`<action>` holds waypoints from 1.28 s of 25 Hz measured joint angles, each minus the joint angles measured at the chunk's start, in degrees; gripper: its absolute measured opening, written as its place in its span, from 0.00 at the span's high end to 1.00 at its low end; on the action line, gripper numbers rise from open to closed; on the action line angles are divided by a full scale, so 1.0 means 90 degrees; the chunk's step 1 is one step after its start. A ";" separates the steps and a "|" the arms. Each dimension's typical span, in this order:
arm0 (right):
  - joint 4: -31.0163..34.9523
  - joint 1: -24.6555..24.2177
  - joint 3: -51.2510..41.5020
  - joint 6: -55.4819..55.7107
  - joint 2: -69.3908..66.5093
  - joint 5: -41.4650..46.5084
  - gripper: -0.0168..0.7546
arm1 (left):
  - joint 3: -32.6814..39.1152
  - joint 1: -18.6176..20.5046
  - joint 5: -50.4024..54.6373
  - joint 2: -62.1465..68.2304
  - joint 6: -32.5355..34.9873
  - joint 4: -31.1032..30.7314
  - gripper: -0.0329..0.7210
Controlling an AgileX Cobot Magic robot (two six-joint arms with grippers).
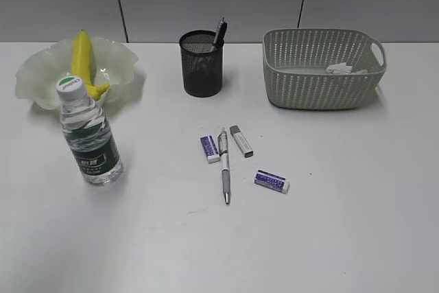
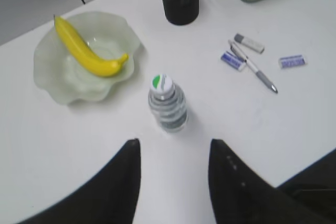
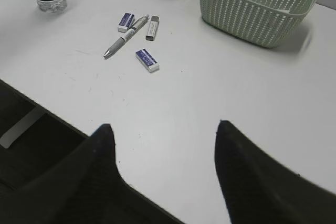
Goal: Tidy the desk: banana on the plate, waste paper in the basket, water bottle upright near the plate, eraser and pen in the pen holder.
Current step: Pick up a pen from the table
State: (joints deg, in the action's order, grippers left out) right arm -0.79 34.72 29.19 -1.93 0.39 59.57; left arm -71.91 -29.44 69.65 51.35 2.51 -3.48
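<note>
Both black jaws apart, empty, over smooth white desk (image 1: 343, 224); ribbed clear water bottle (image 2: 167, 103) upright beyond.

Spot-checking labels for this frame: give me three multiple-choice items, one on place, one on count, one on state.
1. Where is the curved yellow banana?
A. in the pale green ruffled plate
B. in the sage-green perforated basket
C. on the white desk

2. How many small erasers lie loose near the grey pen?
A. one
B. three
C. five

3. How is the clear plastic water bottle?
A. lying down
B. upright
C. held in a gripper

Key: 1 A, it rests inside the plate; 2 B, two flank the pen and one lies apart; 3 B, white cap up, standing free.
</note>
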 joint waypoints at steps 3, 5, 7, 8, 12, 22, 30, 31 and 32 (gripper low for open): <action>0.0000 0.0000 0.0000 0.0000 0.0000 0.0000 0.36 | 0.1271 0.0000 -0.0061 -0.1201 0.0000 0.0000 0.53; -0.0015 0.0000 0.0000 0.0000 0.0000 0.0000 0.36 | 0.2032 0.0000 -0.0272 -0.1823 0.0000 0.0006 0.53; -0.0044 0.0000 0.0000 0.0000 0.0000 0.0000 0.36 | 0.2745 0.0000 -0.0430 -0.2457 0.0000 0.0041 0.53; -0.0067 0.0000 0.0000 0.0000 0.0000 -0.0007 0.36 | 0.3115 0.0000 -0.0486 -0.2711 0.0000 0.0055 0.53; -0.0141 0.0000 0.0000 -0.0015 -0.0288 -0.0020 0.36 | 0.4244 0.0000 -0.0695 -0.3756 0.0000 0.0109 0.54; -0.0117 0.0000 0.0849 -0.0347 -0.4168 -0.1983 0.36 | 0.4556 0.0000 -0.0988 -0.5181 -0.0007 0.0274 0.54; 0.0872 0.0006 0.3383 -0.0527 -0.8389 -0.1841 0.36 | 0.4562 0.0000 -0.1003 -0.5737 -0.0007 0.0280 0.57; 0.1085 0.0016 0.3802 -0.0556 -0.8908 -0.1660 0.36 | 0.4562 0.0000 -0.1003 -0.5737 -0.0008 0.0280 0.57; 0.1236 0.0040 0.4222 -0.0557 -0.9413 -0.1431 0.36 | 0.4562 0.0000 -0.1003 -0.5737 -0.0008 0.0280 0.57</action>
State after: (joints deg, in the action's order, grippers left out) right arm 10.33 35.08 67.19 -6.94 -84.33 46.70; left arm -30.86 -29.44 60.62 -0.29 2.44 -0.96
